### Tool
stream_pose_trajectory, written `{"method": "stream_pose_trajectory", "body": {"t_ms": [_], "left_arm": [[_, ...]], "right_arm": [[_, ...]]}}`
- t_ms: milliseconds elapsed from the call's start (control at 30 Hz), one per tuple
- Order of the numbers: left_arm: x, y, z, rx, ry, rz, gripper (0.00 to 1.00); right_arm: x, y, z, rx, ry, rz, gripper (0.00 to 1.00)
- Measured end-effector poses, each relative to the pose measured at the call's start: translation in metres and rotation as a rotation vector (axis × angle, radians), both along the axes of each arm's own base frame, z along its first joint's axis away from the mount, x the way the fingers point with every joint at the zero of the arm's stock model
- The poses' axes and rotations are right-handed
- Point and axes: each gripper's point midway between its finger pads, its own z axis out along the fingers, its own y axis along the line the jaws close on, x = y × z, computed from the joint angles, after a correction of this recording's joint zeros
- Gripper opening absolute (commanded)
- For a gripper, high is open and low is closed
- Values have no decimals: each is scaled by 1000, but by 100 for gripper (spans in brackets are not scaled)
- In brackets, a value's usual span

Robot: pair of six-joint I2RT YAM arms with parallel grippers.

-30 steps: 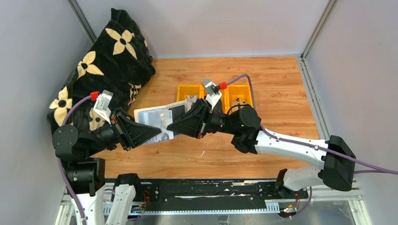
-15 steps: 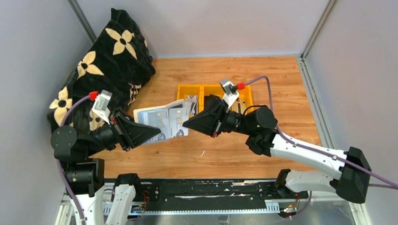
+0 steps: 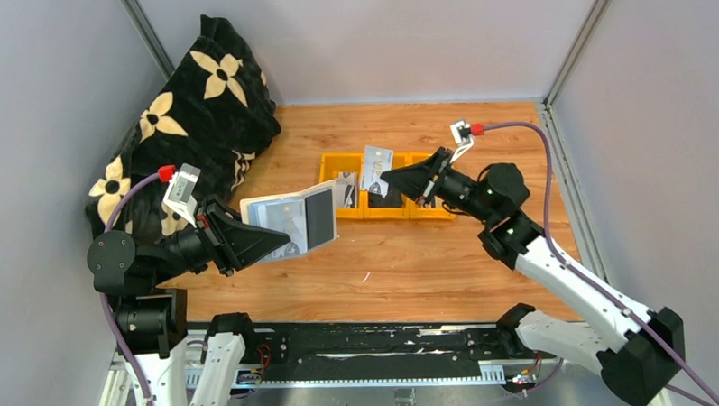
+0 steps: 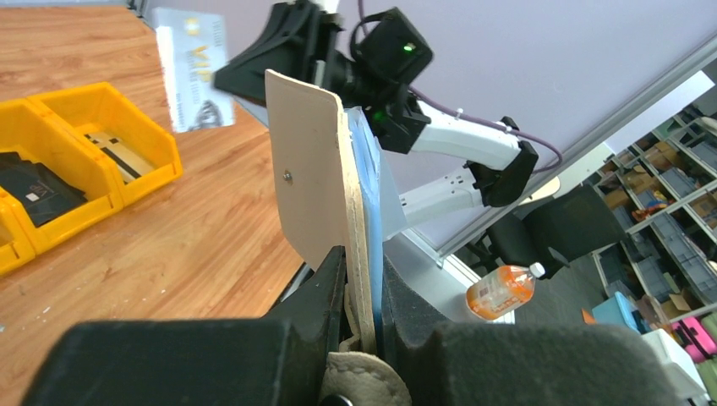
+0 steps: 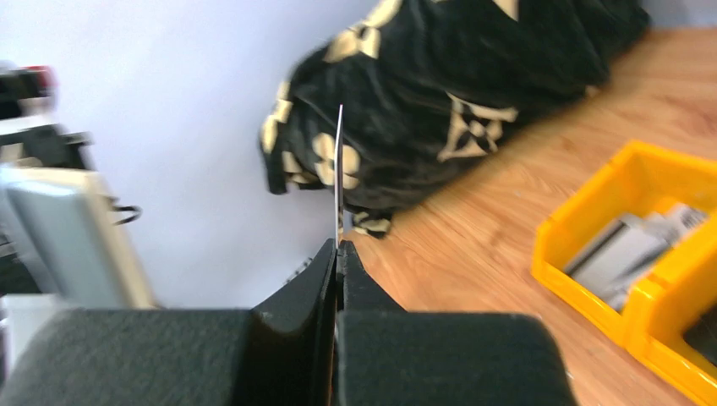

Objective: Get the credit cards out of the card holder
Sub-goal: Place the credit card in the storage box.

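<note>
Seen from above, the left gripper (image 3: 280, 235) pinches the open card holder (image 3: 284, 215) by its near edge, over the wooden table (image 3: 322, 276). The right gripper (image 3: 389, 176) is pressed tight on one credit card (image 3: 375, 171), held up over the yellow bins (image 3: 388, 214). The right wrist camera shows that card only edge-on, a thin upright line between the fingers, with the flowered bag (image 5: 473, 101) behind it. The left wrist camera adds the holder's beige outside with a small stud, its blue lining, the letters "VIP" on the card, and an orange bottle (image 4: 503, 289) beyond the table. One bin holds pale flat pieces and its neighbour holds something dark.
</note>
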Motion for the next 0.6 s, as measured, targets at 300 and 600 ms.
{"method": "stream_pose_trajectory", "body": {"t_ms": [300,600], "left_arm": [[0,0,2,-1,-11,1,6],[1,0,3,-1,-20,6,6]], "right_arm": [[93,46,-114,-254,274,-53,0],[168,96,-211,-439,458,-84,0]]}}
